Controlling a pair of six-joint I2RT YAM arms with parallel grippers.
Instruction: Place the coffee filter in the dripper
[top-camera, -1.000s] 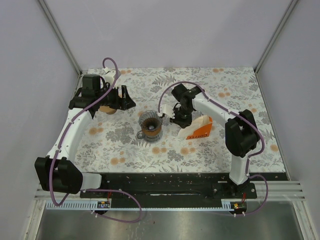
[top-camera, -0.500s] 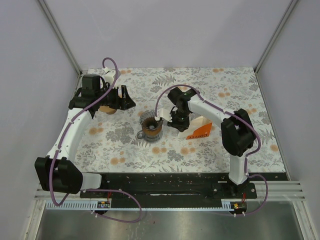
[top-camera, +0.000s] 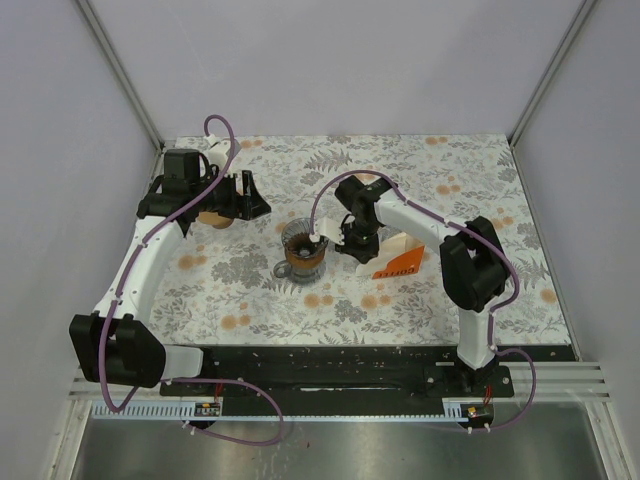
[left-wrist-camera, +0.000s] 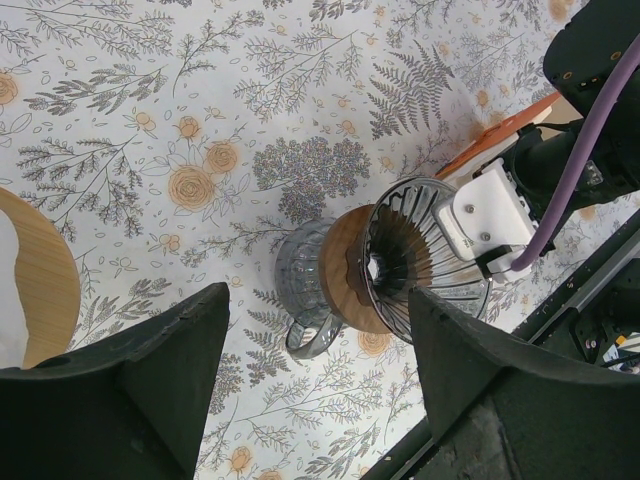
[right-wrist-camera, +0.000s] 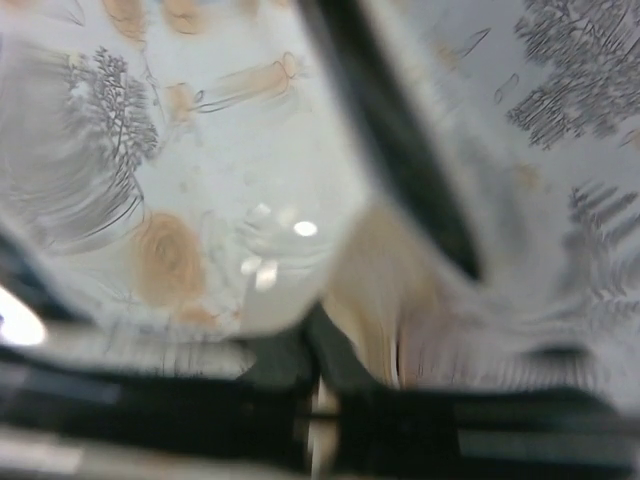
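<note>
Our left hand (left-wrist-camera: 315, 300) hangs wide open and empty. Beyond it, our right hand (top-camera: 322, 238) is at the rim of the dripper (top-camera: 302, 252); if it is closed on paper we cannot tell, since the coffee filter is not clearly visible. Such a filter should be light, thin and easily creased, so we would pinch only its edge, gently. Just behind this hand lies the orange holder (top-camera: 395, 266).

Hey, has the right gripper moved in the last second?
Yes. The right gripper has shifted left, away from the orange holder and closer to the dripper.
</note>
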